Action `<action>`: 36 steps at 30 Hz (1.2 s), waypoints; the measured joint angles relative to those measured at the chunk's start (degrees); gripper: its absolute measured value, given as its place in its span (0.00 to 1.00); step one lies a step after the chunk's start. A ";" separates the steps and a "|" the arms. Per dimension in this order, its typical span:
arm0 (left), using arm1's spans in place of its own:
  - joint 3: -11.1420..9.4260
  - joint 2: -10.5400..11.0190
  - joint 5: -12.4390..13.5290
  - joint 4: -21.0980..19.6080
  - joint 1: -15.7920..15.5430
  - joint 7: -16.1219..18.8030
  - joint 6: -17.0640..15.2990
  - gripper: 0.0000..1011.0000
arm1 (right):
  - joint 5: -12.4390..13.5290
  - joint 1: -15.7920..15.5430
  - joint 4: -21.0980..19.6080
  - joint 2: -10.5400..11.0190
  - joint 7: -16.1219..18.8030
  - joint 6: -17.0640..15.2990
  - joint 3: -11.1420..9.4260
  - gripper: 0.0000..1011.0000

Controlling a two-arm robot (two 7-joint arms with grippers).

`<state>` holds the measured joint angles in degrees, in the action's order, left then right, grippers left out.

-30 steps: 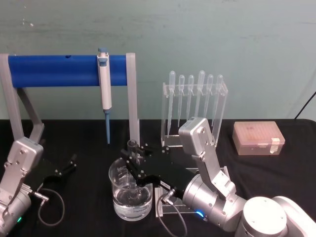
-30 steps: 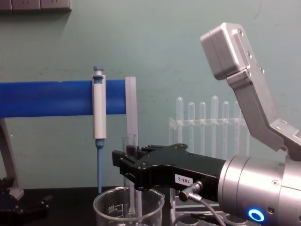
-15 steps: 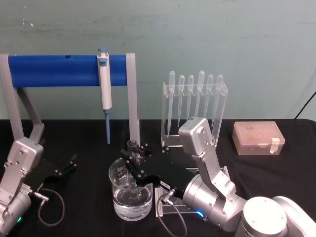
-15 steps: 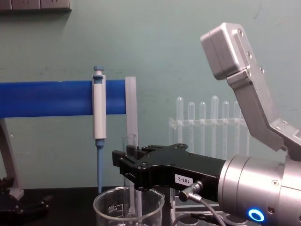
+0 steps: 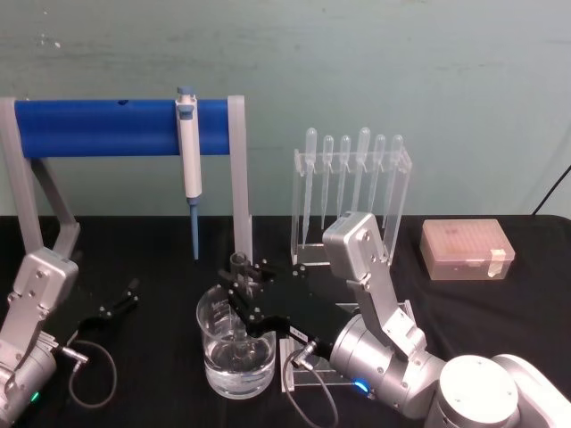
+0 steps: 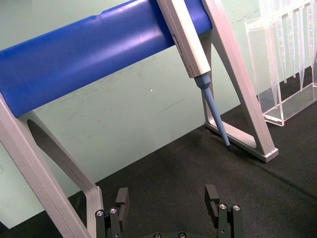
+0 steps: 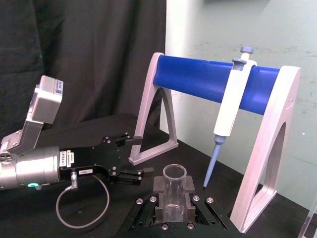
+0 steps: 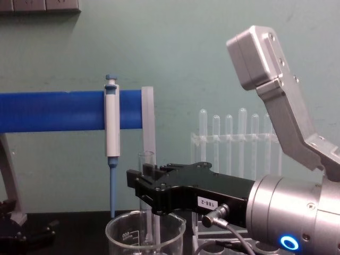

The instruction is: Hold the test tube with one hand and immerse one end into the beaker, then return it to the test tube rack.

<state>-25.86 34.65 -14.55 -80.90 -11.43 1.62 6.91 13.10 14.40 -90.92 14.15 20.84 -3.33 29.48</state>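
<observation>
A laboratory bench covered in matte black cloth [image 5: 500, 312] stands against a pale green, scuffed wall [image 5: 357, 62].

Near the front centre, the right gripper [image 5: 239, 290], made of flat black metal plates with small screws, reaches in from a brushed silver cylindrical wrist with a glowing blue ring. Its fingers pinch the test tube [image 5: 238, 264], a clear, colourless glass cylinder with an open round rim, and hold it upright. The rim stands just above the jaws. The lower part of the tube goes down inside the beaker [image 5: 219, 361], a wide, clear glass vessel with white printed marks and clear liquid in its bottom. Whether the rounded end is under the liquid cannot be told.

The left gripper [image 5: 116, 303], also black, rests low over the cloth at the left, well apart from the beaker. Its fingers are spread wide with nothing between them.

Behind the beaker, a smooth blue cylindrical bar [image 5: 89, 127] sits on grey angled legs. A white pipettor [image 5: 188, 160] with a blue tip hangs from it. To its right, a clear acrylic stand [image 5: 397, 209] holds a row of thin plastic pipettes [image 5: 363, 169] with bulb tops. Farther right is a pale orange translucent lidded box [image 5: 467, 250].
</observation>
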 joint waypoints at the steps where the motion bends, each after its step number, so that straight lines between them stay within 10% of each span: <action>1: 0.00 0.00 0.00 0.00 0.00 0.00 0.00 0.99 | 0.00 0.00 0.00 0.00 0.00 0.00 0.00 0.22; 36: 0.00 0.00 0.00 0.00 0.00 0.00 0.00 0.99 | 0.00 0.00 0.00 0.00 0.00 0.00 0.00 0.22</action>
<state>-25.86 34.65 -14.55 -80.90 -11.43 1.62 6.90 13.10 14.40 -90.92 14.15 20.85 -3.33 29.48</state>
